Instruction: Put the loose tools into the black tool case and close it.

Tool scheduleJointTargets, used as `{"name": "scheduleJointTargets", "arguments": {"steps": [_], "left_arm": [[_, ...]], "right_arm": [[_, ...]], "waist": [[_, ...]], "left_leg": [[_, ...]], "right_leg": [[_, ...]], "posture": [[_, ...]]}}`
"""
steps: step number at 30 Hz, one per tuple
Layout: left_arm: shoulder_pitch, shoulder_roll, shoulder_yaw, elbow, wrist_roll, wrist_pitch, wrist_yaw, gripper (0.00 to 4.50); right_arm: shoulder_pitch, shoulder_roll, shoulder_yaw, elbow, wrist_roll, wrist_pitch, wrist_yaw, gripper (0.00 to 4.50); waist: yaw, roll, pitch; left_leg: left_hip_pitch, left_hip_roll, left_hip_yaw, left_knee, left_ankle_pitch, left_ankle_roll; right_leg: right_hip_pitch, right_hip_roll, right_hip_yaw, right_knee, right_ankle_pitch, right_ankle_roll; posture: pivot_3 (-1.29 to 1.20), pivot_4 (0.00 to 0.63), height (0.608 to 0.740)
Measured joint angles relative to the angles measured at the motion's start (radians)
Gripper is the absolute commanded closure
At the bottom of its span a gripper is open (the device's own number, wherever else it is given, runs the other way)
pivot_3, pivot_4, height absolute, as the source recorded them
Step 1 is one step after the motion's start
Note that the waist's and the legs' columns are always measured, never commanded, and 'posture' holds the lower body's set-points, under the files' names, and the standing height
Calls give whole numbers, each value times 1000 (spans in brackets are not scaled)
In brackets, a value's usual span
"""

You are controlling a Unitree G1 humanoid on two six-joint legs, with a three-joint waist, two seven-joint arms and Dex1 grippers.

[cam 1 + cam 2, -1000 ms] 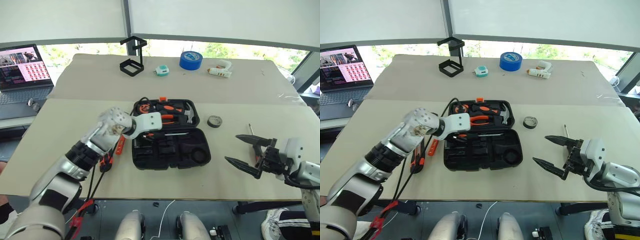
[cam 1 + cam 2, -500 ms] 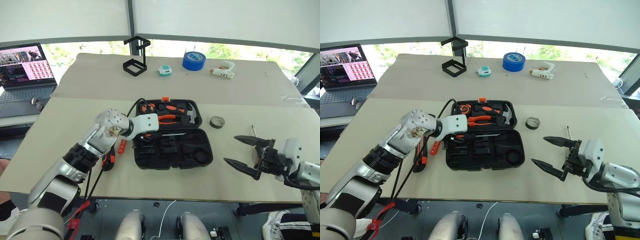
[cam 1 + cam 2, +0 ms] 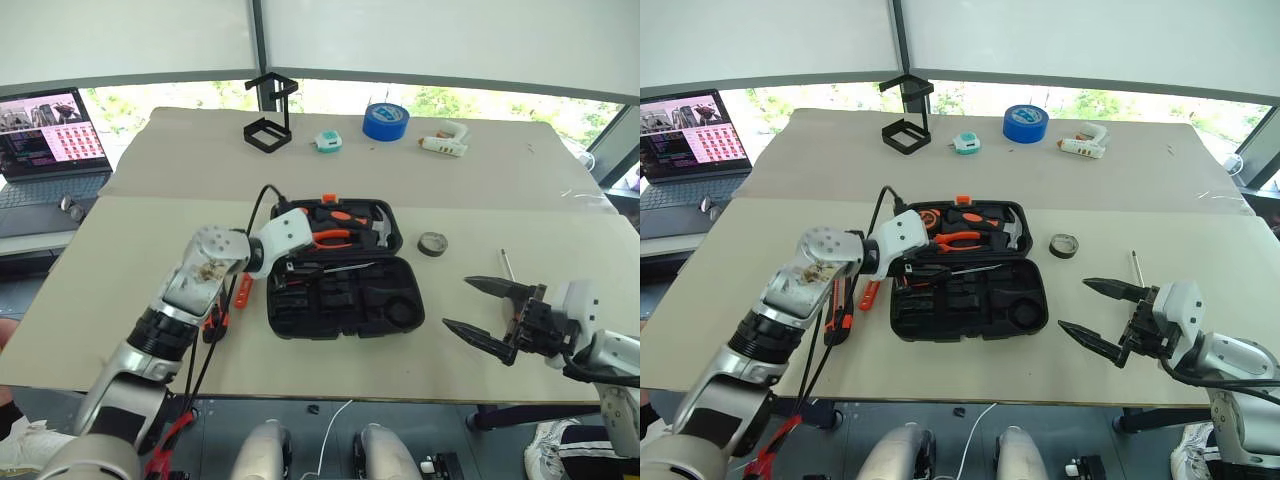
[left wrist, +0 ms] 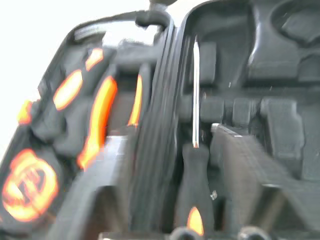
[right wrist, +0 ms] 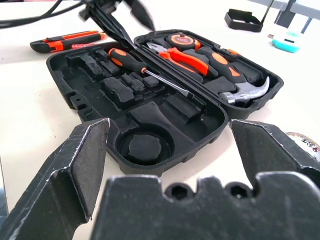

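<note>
The black tool case (image 3: 340,322) lies open at mid-table, with pliers and a hammer in its far half. An orange-and-black screwdriver (image 5: 122,56) lies in the near half along the hinge. My left gripper (image 5: 127,30) hovers just over its handle, fingers slightly apart and holding nothing. Left of the case, partly under my arm, lie the utility knife (image 3: 843,312) and a slim orange tester pen (image 3: 868,293). The small grey tape roll (image 3: 432,243) sits right of the case. A thin screwdriver shaft (image 3: 503,262) shows beyond my right gripper (image 3: 458,304), which is wide open.
Along the far side stand a black wire-frame stand (image 3: 268,115), a teal tape measure (image 3: 325,142), a blue tape roll (image 3: 383,120) and a white glue gun (image 3: 442,140). A laptop (image 3: 45,135) sits far left. Cables hang from my left arm over the front edge.
My left wrist has turned and the gripper now tips more steeply down at the case's left end. The screwdriver lies where it was. The right arm has kept still.
</note>
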Motion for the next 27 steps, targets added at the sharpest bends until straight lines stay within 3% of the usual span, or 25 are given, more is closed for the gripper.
{"name": "scheduleJointTargets", "arguments": {"steps": [2, 3, 20, 23, 27], "left_arm": [[13, -17, 15, 11, -28, 18, 1, 4371], [15, -23, 19, 11, -37, 27, 0, 4467], [-3, -88, -20, 60, -38, 151, 55, 4467], [24, -91, 15, 56, -60, 112, 56, 3799], [134, -71, 139, 26, -164, -72, -4, 2299]], "right_arm": [[0, 2, 0, -5, 0, 0, -9, 0], [0, 2, 0, -6, 0, 0, -12, 0], [26, 21, 0, -43, 0, 6, -52, 0], [30, 36, -7, -47, 5, 14, -85, 0], [88, 53, -98, -40, 17, 22, -142, 0]], "waist": [[2, 0, 0], [2, 0, 0], [-1, 2, -1], [-1, 3, -2], [-3, 3, -2]], "left_leg": [[0, 0, 0, 0, 0, 0], [0, 0, 0, 0, 0, 0], [14, 1, 0, -1, -1, 1], [14, 1, 0, -2, -1, 1], [8, 1, 0, -2, -1, 1]], "right_leg": [[0, 0, 0, 0, 0, 0], [0, 0, 0, 0, 0, 0], [15, -1, 0, -3, 0, 1], [14, -1, 0, -3, 0, 1], [8, -3, 0, -2, 0, 0]], "posture": [[0, 150, 740], [0, 150, 740], [0, 150, 740], [0, 150, 740], [0, 150, 740]]}}
